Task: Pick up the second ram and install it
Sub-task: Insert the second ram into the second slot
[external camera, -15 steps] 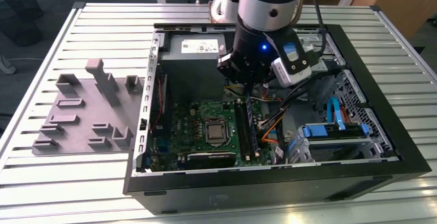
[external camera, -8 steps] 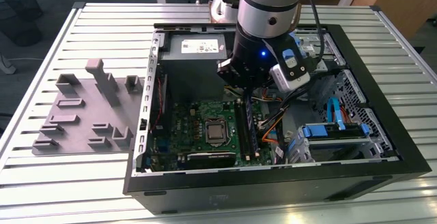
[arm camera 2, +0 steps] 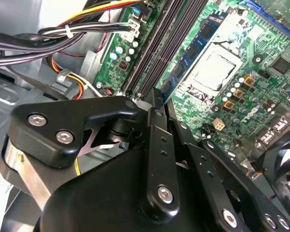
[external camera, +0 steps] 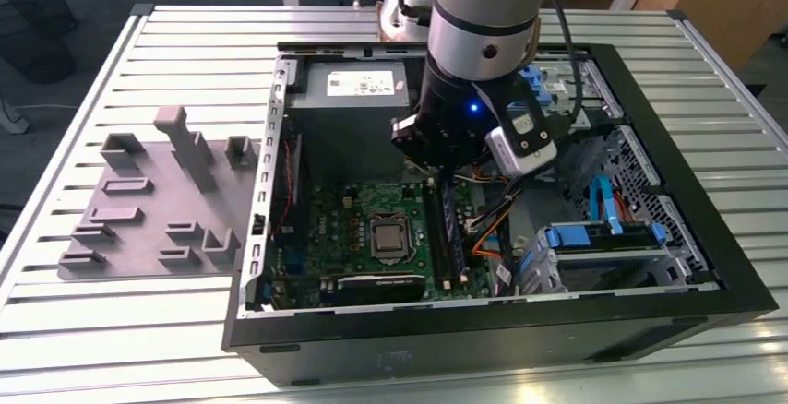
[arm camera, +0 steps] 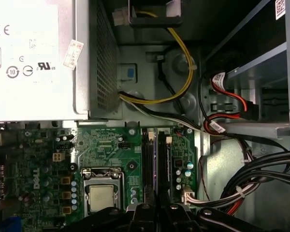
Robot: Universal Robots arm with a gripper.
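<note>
A blue-green ram stick [arm camera 2: 191, 53] with black chips stands on edge among the long black slots beside the CPU socket [arm camera 2: 215, 67]. In the first wrist view it is a thin strip [arm camera: 156, 164] between the slot clips, and in the exterior view a dark stick [external camera: 446, 229]. My gripper [arm camera 2: 156, 99] reaches down into the open computer case [external camera: 689, 266]. Its fingers are nearly closed, with the tips right at the stick's near end. They grip it. The gripper [arm camera: 157, 209] also appears in the first wrist view and the gripper [external camera: 434, 172] in the exterior view.
The power supply [external camera: 351, 90] sits close to the left of the arm in the exterior view. Cable bundles [arm camera: 261, 174] run beside the slots, and blue drive brackets [external camera: 603, 238] fill the case at the exterior view's right. A grey fixture plate [external camera: 161, 201] lies on the slatted table at that view's left.
</note>
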